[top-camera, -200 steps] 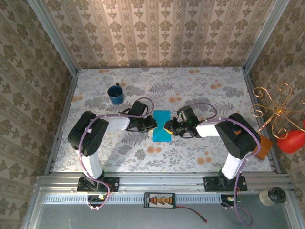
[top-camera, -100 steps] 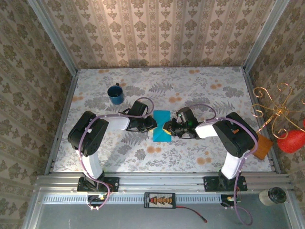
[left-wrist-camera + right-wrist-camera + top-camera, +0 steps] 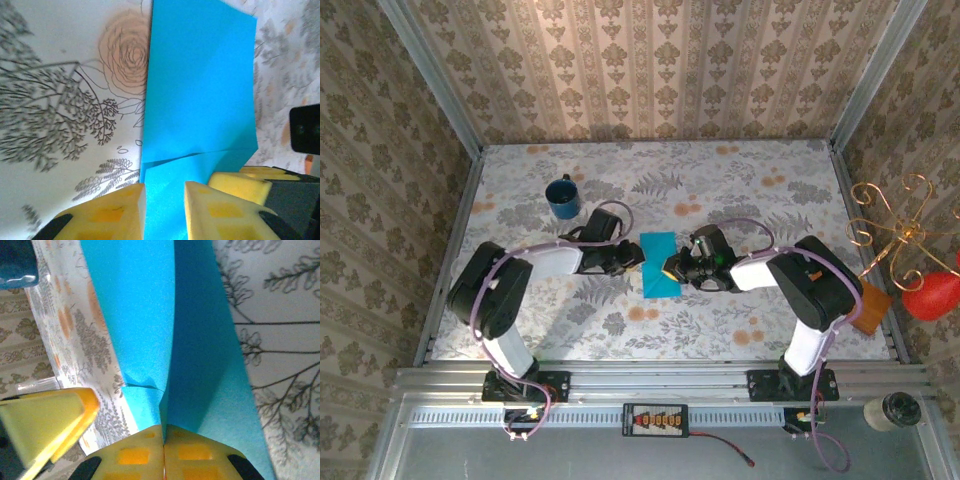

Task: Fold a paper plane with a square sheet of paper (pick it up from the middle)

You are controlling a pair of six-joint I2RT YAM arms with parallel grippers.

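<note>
Your left gripper [image 3: 165,196] over the folded paper [image 3: 200,90].
Your yellow pads [image 3: 122,202] stand slightly apart at the bottom edge, blue paper showing between them; a crease [image 3: 200,153] crosses it just above, floral cloth [image 3: 60,75] lies left, another yellow pad [image 3: 240,184] lower right.

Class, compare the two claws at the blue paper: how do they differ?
The left claw: pads apart, blue paper showing between; the right claw: pads pressed together, pinching a fold. Left claw sits at the paper's left edge, right claw at its right. Both have yellow pads.
</note>
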